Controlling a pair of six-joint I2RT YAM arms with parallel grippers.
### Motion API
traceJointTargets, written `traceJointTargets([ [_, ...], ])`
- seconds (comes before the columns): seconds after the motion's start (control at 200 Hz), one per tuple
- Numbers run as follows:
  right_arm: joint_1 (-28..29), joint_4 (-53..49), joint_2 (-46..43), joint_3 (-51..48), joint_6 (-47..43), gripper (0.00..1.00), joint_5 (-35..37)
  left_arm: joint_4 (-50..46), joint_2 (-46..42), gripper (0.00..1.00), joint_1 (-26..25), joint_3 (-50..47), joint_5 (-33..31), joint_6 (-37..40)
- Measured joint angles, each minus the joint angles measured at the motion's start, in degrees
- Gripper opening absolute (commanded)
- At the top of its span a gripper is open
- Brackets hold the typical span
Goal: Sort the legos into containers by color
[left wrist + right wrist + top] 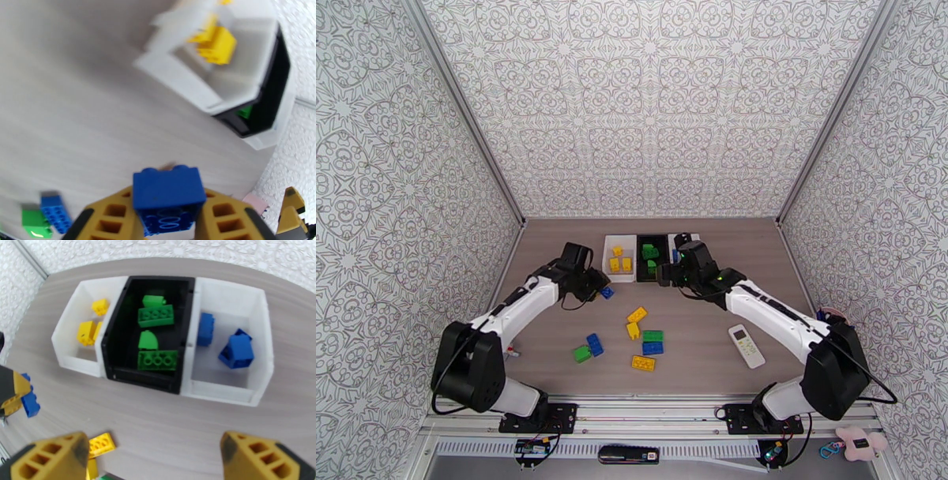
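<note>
Fingers on left arm point(112, 217) pinched shut on blue lego point(166, 191), at 7 o'clock of white container point(619, 278) with yellows. Fingers on right arm point(252, 457) wide apart, empty, black container point(114, 342) at their 12 o'clock. Loose legos point(653, 335) on tabletop point(711, 316).

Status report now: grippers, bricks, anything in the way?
Left gripper shut on blue brick. Right gripper open, empty, by bins. Loose bricks lie on table. Right arm may block the blue-brick bin.

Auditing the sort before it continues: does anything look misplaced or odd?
The bins each hold one colour. One oddity: a white remote control lies on the table beside the right arm, unrelated to sorting.
</note>
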Motion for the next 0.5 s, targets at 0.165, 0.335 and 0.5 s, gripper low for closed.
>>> traceJointTargets([
  [0.165, -1.4, -0.2, -4.8, -3.7, 1.3, 0.91, 2.1, 3.5, 9.2, 0.32, -4.6, 9.5, 0.4, 0.4],
  [0.335, -2.2, -1.0, -9.0, -6.6, 1.8, 0.91, 3.6, 6.9, 18.7, 0.32, -8.0, 20.3, 1.3, -0.2],
  [0.5, -3.0, -2.2, -11.9, -8.3, 2.0, 0.9, 4.3, 9.0, 27.6, 0.31, -10.9, 31.9, 1.6, -0.6],
])
